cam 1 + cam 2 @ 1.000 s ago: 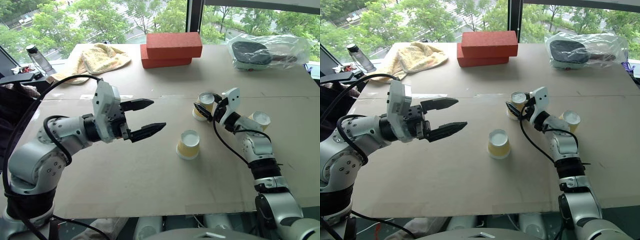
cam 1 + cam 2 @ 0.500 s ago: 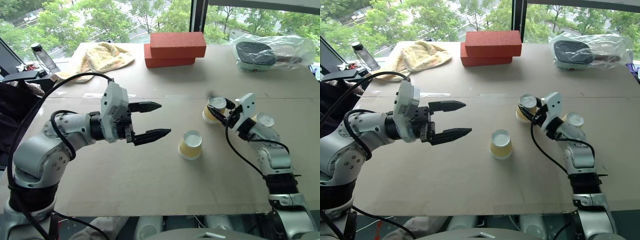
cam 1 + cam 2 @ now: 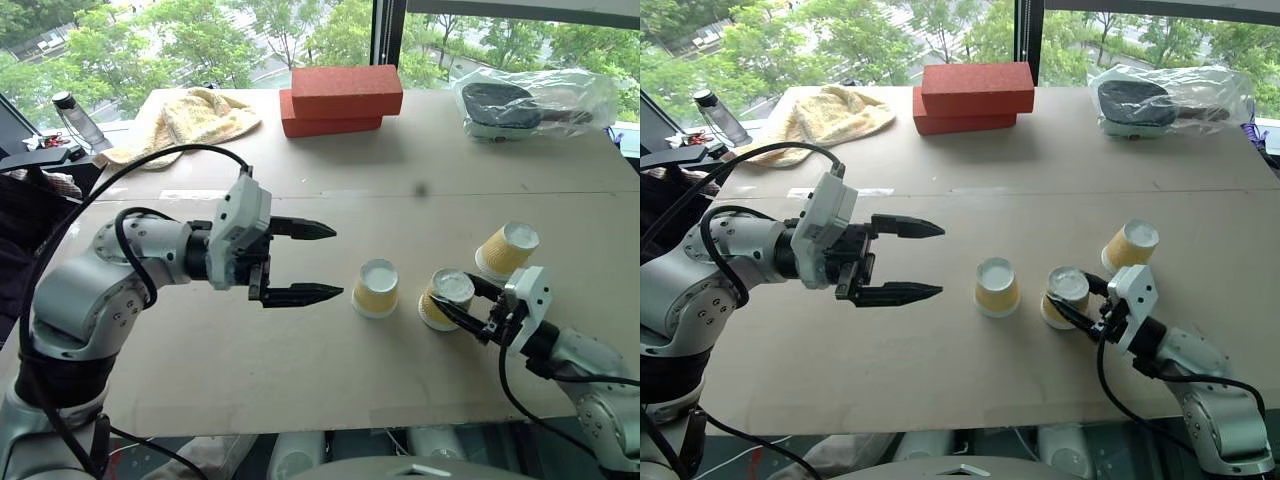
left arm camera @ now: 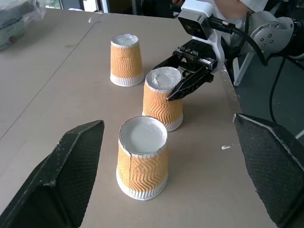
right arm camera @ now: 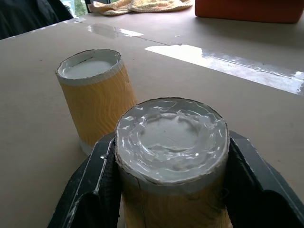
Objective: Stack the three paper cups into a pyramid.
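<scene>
Worktop: cardboard-covered surface.
Three paper cups, all upside down, none stacked. Left cup stands free; middle cup just beside it; right cup near, further back.
Right hand: clamped on the middle cup. Right wrist view shows both fingers pressed to its sides, also seen in the head views.
Left hand: jaws wide, empty, raised beside the left cup.
Head views show: two red bricks, yellow towel, bagged item.

Left pincer agape, level; right pincer clamped on cup.
</scene>
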{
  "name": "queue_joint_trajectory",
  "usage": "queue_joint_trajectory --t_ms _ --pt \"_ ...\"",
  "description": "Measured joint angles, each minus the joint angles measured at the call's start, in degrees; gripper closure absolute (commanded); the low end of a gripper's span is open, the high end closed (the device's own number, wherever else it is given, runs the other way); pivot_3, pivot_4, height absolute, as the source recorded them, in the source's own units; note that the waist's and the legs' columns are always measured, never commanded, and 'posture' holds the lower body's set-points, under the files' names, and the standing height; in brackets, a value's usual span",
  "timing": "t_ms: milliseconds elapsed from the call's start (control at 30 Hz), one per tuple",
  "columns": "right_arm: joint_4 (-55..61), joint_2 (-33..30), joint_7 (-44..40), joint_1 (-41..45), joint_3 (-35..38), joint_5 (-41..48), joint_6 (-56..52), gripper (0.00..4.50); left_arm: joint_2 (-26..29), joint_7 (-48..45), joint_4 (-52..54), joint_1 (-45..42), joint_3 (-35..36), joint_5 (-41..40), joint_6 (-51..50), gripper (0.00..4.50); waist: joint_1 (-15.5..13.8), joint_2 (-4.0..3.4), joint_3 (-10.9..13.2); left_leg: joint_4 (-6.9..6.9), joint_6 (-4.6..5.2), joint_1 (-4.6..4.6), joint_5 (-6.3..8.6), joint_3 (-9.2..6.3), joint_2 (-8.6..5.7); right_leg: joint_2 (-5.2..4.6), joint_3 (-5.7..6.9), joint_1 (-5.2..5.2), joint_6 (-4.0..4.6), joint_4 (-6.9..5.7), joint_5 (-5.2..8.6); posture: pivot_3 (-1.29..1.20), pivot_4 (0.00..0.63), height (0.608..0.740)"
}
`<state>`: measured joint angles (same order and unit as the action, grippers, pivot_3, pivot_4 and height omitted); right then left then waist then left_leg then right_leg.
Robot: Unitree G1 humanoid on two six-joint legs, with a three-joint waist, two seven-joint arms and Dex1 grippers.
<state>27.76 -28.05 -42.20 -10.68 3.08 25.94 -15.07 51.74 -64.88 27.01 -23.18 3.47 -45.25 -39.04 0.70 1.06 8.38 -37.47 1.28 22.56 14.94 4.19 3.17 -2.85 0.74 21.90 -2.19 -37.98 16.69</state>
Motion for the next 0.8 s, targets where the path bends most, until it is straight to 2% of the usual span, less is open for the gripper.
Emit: queue_joint_trajectory --t_ms 167,333,600,767,800 --pt "-4.53 4.15 0.07 2.00 -3.37 -3.88 7.15 2.48 0.10 -0.38 0.03 -0.52 -0.32 0.08 -0.16 0.00 -0.01 0.01 0.01 0.00 -0.01 0.02 -0.01 -0.02 0.01 0.01 -0.01 0.00 0.00 0.00 0.00 0.00 0.150 0.730" --pt "-6.19 4.63 -0.47 2.95 -4.97 -4.99 9.87 2.48 1.26 -1.10 0.05 -0.51 0.03 0.09 -0.37 0.00 0.00 0.01 0.00 0.00 -0.02 0.02 -0.01 -0.03 0.03 0.00 0.00 0.00 0.00 0.00 0.00 0.00 0.150 0.730" --pt "-6.36 5.23 -1.20 3.42 -6.85 -3.02 8.22 2.48 1.68 -1.33 0.13 0.48 0.47 0.25 -0.09 0.00 -0.03 0.01 0.00 0.00 -0.02 0.01 -0.01 -0.03 0.04 0.00 -0.01 0.00 0.00 -0.01 0.00 0.00 0.150 0.730" --pt "-6.28 4.66 -1.15 3.29 -7.30 -2.73 6.51 0.03 1.68 -1.45 0.28 0.88 0.48 0.36 0.23 0.00 -0.10 0.01 0.01 0.00 -0.02 0.02 -0.01 -0.04 0.04 -0.01 0.00 0.00 0.01 -0.01 0.00 0.00 0.150 0.730" --pt "-6.29 4.62 -1.16 3.02 -7.42 -2.73 6.34 0.03 1.68 -1.51 0.36 0.94 0.48 0.37 0.35 0.00 -0.13 0.01 0.01 0.00 -0.02 0.02 -0.01 -0.04 0.03 -0.01 -0.01 0.00 0.01 -0.01 0.00 0.00 0.150 0.730"
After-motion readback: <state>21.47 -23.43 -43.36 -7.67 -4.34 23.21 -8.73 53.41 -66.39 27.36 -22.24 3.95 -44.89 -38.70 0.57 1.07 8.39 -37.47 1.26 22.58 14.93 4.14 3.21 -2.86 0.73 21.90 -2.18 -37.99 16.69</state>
